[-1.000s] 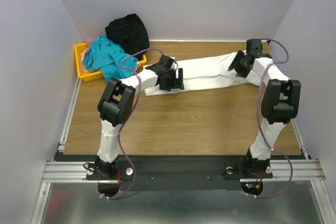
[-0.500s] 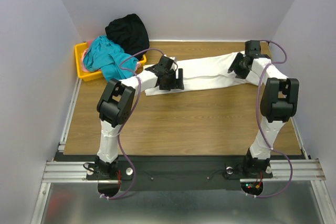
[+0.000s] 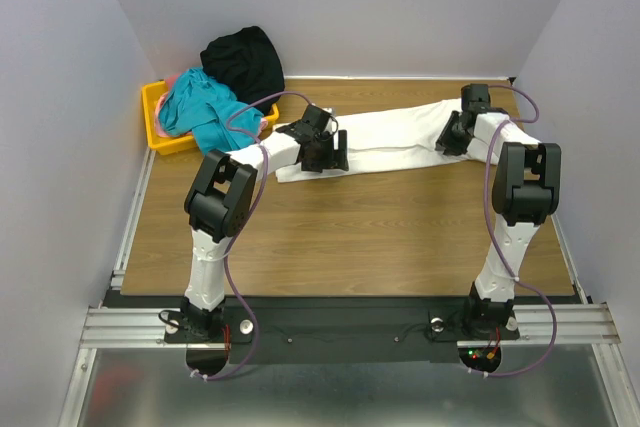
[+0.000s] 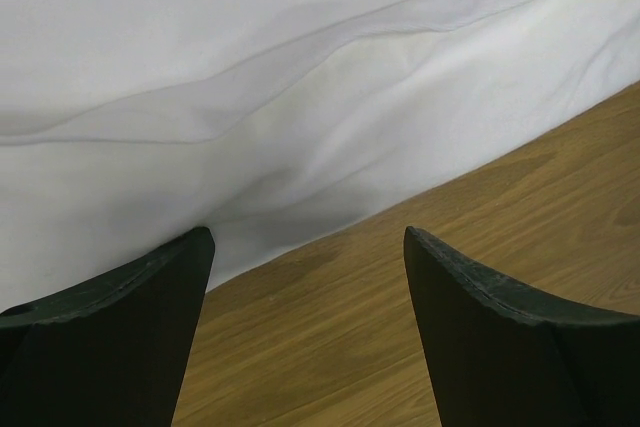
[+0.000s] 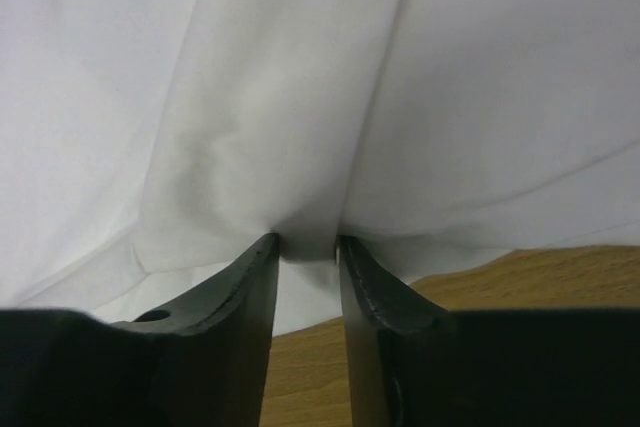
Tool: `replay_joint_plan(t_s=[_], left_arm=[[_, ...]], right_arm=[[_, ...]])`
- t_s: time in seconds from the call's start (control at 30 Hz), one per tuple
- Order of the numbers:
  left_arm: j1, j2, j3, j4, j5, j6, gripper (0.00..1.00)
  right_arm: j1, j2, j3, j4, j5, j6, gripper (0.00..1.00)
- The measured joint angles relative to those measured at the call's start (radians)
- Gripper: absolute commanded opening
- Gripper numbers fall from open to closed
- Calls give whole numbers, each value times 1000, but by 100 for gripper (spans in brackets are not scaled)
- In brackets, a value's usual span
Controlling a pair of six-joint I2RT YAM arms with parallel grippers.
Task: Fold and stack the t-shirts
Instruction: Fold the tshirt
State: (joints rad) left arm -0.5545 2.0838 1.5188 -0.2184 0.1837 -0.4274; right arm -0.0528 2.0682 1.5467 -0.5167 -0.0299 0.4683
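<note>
A white t-shirt (image 3: 390,137) lies bunched into a long strip across the back of the wooden table. My left gripper (image 3: 330,154) is open at the strip's left part. In the left wrist view the left gripper (image 4: 305,237) has its jaws wide apart over bare wood, and the shirt's near edge (image 4: 300,147) lies just beyond the fingertips. My right gripper (image 3: 450,134) is at the strip's right end. In the right wrist view the right gripper (image 5: 308,242) is closing on a fold of the white t-shirt (image 5: 300,97).
A yellow bin (image 3: 152,129) stands at the back left and holds a teal shirt (image 3: 200,107) and a pink one (image 3: 178,78). A black garment (image 3: 243,62) is heaped behind it against the back wall. Side walls stand close on both sides.
My right gripper has come down a little, closing on the shirt. The left arm has not moved.
</note>
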Motion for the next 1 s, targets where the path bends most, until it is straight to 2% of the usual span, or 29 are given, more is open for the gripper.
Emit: replay_joint_plan(t_s=[0.17,0.33,0.47,0.87,1.0], left_arm=[[0,1,0,-2,-27,4,89],[0,4,0,1,-48,8,89],[0,4,-4,6,-59,9,89],[0,-19,-61,72,-66,4,89],[0,-23,-69,80,-66,0,89]], right_arm=[[0,0,32,-6,5,-1,21],[0,0,81,-5,8,-1,6],[0,10,141,-7,8,0,1],[0,188,352,-8,-15,11,1],[0,260,430,-16,-36,22,3]])
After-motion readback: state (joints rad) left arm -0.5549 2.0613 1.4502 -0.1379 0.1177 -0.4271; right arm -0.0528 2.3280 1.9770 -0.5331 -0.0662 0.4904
